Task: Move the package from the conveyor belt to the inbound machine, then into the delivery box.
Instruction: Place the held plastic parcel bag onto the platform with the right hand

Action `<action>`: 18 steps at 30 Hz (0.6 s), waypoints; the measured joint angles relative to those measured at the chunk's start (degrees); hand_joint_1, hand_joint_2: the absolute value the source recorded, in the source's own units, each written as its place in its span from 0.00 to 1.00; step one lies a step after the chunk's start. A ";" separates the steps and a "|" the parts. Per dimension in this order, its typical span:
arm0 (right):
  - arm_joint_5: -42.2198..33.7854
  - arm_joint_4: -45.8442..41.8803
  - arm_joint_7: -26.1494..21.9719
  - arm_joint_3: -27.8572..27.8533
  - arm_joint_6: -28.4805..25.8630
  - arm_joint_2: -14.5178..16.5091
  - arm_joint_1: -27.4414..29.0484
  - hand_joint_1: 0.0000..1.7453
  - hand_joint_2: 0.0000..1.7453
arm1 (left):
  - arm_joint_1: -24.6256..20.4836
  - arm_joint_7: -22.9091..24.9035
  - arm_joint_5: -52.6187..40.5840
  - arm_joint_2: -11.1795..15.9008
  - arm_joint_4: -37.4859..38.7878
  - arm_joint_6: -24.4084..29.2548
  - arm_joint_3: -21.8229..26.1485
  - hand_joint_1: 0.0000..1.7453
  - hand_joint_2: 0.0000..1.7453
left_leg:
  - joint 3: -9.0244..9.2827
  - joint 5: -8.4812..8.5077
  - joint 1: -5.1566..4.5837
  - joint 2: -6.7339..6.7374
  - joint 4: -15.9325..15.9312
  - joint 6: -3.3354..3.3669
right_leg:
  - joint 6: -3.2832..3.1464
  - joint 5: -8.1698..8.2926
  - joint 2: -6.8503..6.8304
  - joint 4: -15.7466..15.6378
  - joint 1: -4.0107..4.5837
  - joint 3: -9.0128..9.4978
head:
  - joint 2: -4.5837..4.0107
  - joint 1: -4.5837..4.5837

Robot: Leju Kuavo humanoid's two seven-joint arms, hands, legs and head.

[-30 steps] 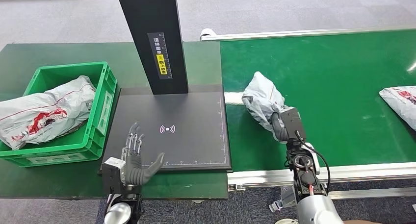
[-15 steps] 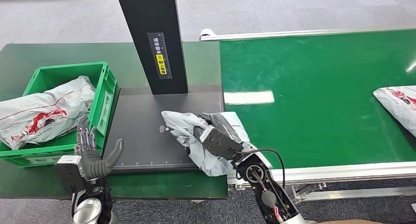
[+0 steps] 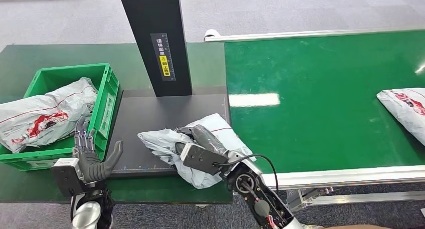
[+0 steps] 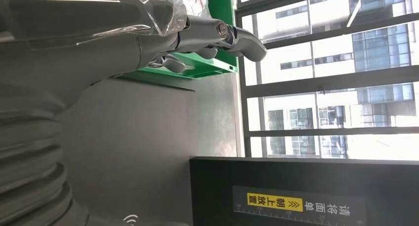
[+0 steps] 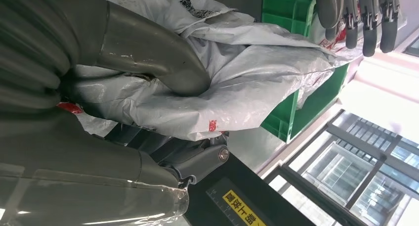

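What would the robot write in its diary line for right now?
stage: scanning | right robot hand: holds grey package over black scanner plate | left robot hand: open beside green box | next package: on belt

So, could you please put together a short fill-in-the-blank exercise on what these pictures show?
1. The right robot hand grips a grey ____ over the black scanner pad.
2. The left robot hand is open and holds ____.
3. The crate beside the pad is ____ in colour.
4. Another parcel lies on the green ____.

Missing words: package; nothing; green; conveyor belt
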 joint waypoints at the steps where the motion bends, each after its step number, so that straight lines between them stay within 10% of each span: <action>1: -0.04 0.15 0.01 0.12 0.03 0.10 -0.08 1.00 1.00 | -0.01 0.01 0.09 0.01 0.01 -0.03 0.02 0.00 1.00 | 0.00 0.00 0.00 0.00 0.00 0.00 | 0.00 0.00 0.00 0.00 0.00 0.00 | 0.01 0.01; 18: 2.24 12.04 3.13 -1.22 -8.46 2.24 -5.79 1.00 1.00 | -0.23 0.60 1.13 0.06 0.07 -0.04 0.07 0.00 1.00 | 0.01 0.01 -0.01 -0.03 0.01 0.00 | 0.00 0.01 -0.01 0.00 -0.01 0.03 | 0.01 -0.01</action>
